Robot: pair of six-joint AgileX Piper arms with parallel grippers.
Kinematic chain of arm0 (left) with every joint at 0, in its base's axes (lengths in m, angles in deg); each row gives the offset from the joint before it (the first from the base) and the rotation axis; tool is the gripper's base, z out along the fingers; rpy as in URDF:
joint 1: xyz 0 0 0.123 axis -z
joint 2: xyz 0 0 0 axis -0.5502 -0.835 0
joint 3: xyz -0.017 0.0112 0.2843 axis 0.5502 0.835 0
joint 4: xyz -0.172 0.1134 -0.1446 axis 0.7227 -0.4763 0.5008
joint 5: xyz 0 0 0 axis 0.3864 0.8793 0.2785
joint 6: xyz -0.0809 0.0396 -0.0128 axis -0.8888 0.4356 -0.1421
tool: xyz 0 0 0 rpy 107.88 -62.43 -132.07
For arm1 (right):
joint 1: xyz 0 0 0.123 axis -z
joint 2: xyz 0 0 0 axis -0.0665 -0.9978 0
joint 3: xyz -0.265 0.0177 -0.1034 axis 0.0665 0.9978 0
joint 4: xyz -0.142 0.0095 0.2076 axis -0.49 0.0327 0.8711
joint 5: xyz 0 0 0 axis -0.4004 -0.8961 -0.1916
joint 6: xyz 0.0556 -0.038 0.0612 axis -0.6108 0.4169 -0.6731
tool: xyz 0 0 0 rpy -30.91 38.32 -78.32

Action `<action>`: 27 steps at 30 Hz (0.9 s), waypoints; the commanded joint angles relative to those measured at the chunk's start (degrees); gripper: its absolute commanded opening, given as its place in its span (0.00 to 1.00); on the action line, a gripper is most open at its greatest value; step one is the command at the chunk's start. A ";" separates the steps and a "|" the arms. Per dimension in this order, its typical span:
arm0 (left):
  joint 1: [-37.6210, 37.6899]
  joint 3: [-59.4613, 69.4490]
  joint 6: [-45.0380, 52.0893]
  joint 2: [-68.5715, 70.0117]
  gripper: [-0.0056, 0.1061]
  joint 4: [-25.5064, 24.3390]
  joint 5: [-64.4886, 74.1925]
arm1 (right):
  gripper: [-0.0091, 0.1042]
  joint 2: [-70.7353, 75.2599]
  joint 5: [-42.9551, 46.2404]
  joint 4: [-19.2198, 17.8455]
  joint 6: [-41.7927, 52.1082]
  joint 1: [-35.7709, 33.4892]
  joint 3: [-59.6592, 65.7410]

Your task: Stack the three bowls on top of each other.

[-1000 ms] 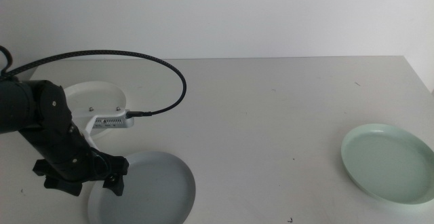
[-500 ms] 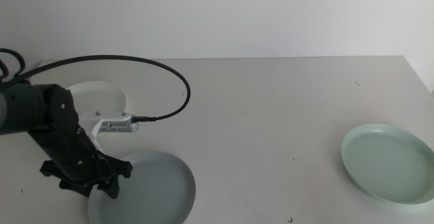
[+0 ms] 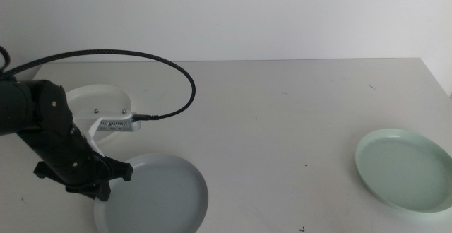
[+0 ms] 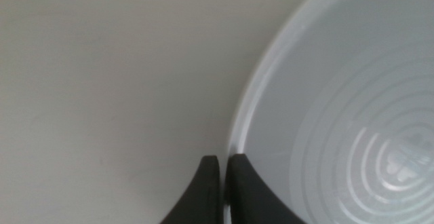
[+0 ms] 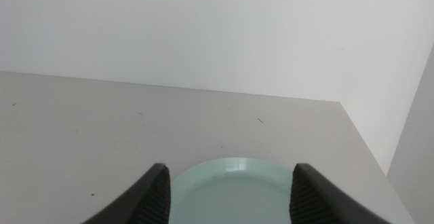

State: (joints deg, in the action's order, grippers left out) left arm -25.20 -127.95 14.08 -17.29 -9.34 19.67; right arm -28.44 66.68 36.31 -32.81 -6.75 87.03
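Left gripper (image 4: 222, 166) pinches the grey-blue bowl's (image 3: 159, 198) rim at lower left.
White bowl (image 3: 99, 100) sits just behind it; mint bowl (image 3: 406, 168) lies lower right on the bench (image 3: 282, 120), before the right gripper (image 5: 229, 176), fingers spread.

Glossy grey-blue bowl (image 4: 339, 108); matt table (image 3: 282, 120); braided cable (image 3: 141, 55).

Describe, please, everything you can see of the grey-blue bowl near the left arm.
The grey-blue bowl is a shallow, plate-like round dish with a low rim, smooth and glossy like ceramic or plastic, with faint concentric rings inside. It is empty and sits near the table's front left, apart from the white bowl behind it. The left gripper pinches its rim, jaws closed on the edge.
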 commanded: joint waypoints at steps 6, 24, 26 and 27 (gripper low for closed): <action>0.51 -4.86 -0.03 8.43 0.05 2.33 7.00 | 0.48 -0.11 4.12 -0.60 0.50 0.38 -0.45; 11.65 -21.41 -2.36 1.36 0.05 11.19 9.51 | 0.48 -0.11 4.12 -0.60 0.50 0.38 -0.45; 13.55 -23.23 -2.71 -0.54 0.05 11.19 9.42 | 0.48 -0.11 4.12 -0.60 0.50 0.38 -0.45; 14.45 -24.23 -2.90 -1.60 0.05 11.19 9.40 | 0.48 -0.11 4.13 -0.65 0.50 0.38 -0.45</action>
State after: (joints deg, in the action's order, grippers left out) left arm -12.13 -149.21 12.17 -20.14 0.21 30.22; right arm -28.44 66.68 36.31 -32.81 -6.75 87.03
